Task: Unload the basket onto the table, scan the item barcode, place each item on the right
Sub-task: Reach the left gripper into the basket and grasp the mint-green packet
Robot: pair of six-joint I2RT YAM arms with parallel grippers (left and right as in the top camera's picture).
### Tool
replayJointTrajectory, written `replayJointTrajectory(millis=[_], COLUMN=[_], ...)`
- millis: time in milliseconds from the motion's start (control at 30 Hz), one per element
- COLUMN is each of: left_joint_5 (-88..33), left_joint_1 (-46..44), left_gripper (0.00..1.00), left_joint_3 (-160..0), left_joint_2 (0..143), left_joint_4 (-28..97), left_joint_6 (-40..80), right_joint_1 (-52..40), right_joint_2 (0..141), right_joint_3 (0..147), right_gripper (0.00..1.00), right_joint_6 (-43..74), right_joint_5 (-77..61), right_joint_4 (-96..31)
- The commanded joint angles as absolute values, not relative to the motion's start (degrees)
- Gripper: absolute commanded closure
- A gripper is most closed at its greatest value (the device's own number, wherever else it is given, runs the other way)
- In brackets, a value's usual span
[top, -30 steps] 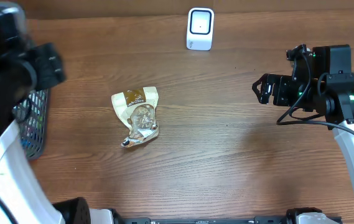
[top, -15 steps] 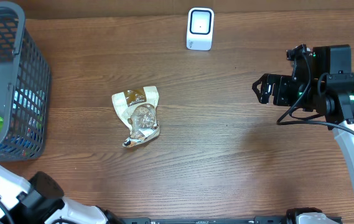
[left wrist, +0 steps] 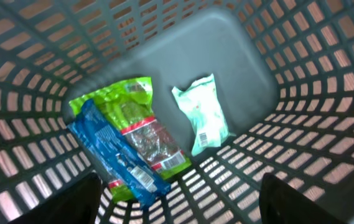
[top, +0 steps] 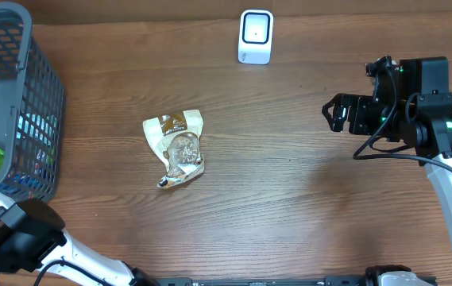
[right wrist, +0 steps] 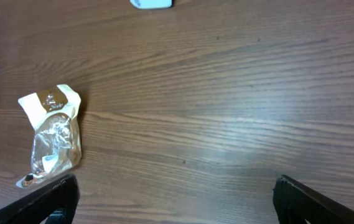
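basket holds a green packet, blue packet and mint packet; left claw and right claw gape empty.

- Warm brown with darker grain streaks across the bench.
- Grey open lattice on the basket.
- Cream with a brown label band and clear window on the pouch.
- White around a dark-rimmed pale face on the scanner.
- Inside: bright green packet, blue packet, pale mint packet.
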State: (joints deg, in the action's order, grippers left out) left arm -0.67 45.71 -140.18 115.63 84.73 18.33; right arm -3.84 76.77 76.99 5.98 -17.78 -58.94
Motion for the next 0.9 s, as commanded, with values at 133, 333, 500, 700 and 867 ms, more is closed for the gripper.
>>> replayJointTrajectory(millis=[133, 333, 500, 700, 867], left_joint_5=[-1.3, -0.6, 1.6, 3.2, 5.0], left_joint_1=[41.5, 37.8, 35.8, 35.4, 35.4], left_gripper=[0.28, 0.31, 0.29, 0.28, 0.25], left_joint_3=[-140.2, -140.2, -140.2, -140.0, -139.9], left_joint_2=[124.9, 129.0, 129.1, 129.1, 129.1], left_joint_4=[80.3, 76.4, 74.2, 72.8, 72.2], left_joint_6=[19.3, 19.4, 19.3, 19.4, 19.3], right_joint_1=[-4.1, -4.1, -4.1, -4.1, -4.1], right_joint_2=[76.6, 76.6, 76.6, 76.6, 76.6], right_joint_3=[77.8, 77.8, 77.9, 77.9, 77.9], right_gripper=[0.0, 0.0, 0.0, 0.0, 0.0], right_joint_6=[6.2, 6.2, 6.2, 6.2, 6.2], right_joint_5=[-18.1, -18.1, -18.1, -18.1, -18.1], right_joint_4=[-56.9, -56.9, -57.1, -57.2, -57.0])
